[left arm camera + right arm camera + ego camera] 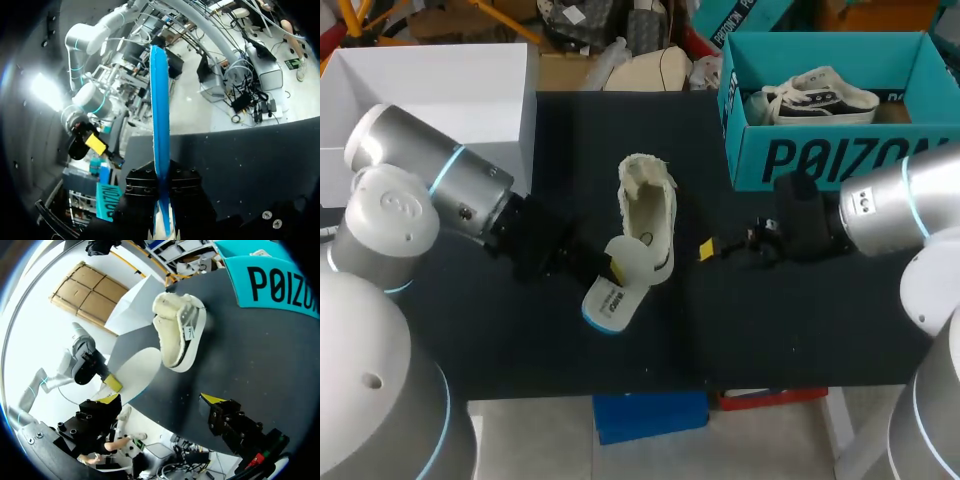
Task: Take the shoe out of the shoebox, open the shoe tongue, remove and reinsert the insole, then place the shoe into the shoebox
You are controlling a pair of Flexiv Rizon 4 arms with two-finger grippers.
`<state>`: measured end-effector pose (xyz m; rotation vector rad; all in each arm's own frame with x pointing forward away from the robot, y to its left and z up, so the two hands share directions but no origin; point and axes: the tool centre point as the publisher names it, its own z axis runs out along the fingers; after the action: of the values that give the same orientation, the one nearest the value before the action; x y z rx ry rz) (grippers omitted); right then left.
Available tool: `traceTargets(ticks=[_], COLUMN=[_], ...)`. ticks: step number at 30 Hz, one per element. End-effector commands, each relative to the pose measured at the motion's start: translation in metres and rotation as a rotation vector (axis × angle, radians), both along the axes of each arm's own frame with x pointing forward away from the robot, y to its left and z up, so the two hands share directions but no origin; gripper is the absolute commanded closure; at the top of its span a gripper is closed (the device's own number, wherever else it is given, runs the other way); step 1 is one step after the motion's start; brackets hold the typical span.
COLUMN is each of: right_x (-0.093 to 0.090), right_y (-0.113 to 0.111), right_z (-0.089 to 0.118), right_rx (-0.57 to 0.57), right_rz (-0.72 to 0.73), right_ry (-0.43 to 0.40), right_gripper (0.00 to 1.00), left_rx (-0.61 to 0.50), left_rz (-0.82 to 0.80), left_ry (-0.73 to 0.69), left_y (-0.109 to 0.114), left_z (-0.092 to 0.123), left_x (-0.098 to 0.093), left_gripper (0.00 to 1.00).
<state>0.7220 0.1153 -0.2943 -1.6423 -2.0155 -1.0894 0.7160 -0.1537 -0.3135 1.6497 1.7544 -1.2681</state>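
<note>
Black table [800,340]; top dark, matte, flat, evenly lit

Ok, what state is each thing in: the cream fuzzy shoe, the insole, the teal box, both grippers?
Cream fuzzy shoe: out of the box, lying on the table.
White insole with blue underside: fully out of the shoe, by its heel.
Left gripper: shut on the insole.
Right gripper: open, empty, near the shoe.
Teal cardboard shoebox: open, a black-and-white sneaker inside.

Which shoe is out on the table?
The cream shoe, lying on the black table; the black-and-white shoe sits inside the teal box.
</note>
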Motion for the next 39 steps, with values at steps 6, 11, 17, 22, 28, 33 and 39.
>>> traceTargets(ticks=[6,11,17,22,28,33,39], right_x=[0.0,0.0,0.0,0.0,0.0,0.0,0.0], right_y=[0.0,0.0,0.0,0.0,0.0,0.0,0.0], right_z=[0.001,0.001,0.001,0.001,0.001,0.001,0.001], right_rx=[-0.003,-0.003,-0.003,-0.003,-0.003,-0.003,-0.003], right_rz=[0.0,0.0,0.0,0.0,0.0,0.0,0.0], right_ry=[0.003,0.003,0.003,0.003,0.003,0.003,0.003], right_gripper=[0.0,0.0,0.0,0.0,0.0,0.0,0.0], left_rx=[0.133,0.136,0.141,0.118,0.11,0.117,0.12], left_rz=[-0.063,-0.07,-0.068,-0.055,-0.053,-0.036,0.004], left_ry=[-0.023,-0.001,-0.004,0.0,0.02,0.011,0.012], left_y=[-0.007,-0.011,-0.019,-0.029,-0.037,-0.04,-0.04], left_z=[-0.009,-0.019,-0.028,-0.037,-0.047,-0.055,-0.067], left_x=[0.024,0.036,0.055,0.073,0.093,0.109,0.125], left_gripper=[1.0,1.0,1.0,1.0,1.0,1.0,1.0])
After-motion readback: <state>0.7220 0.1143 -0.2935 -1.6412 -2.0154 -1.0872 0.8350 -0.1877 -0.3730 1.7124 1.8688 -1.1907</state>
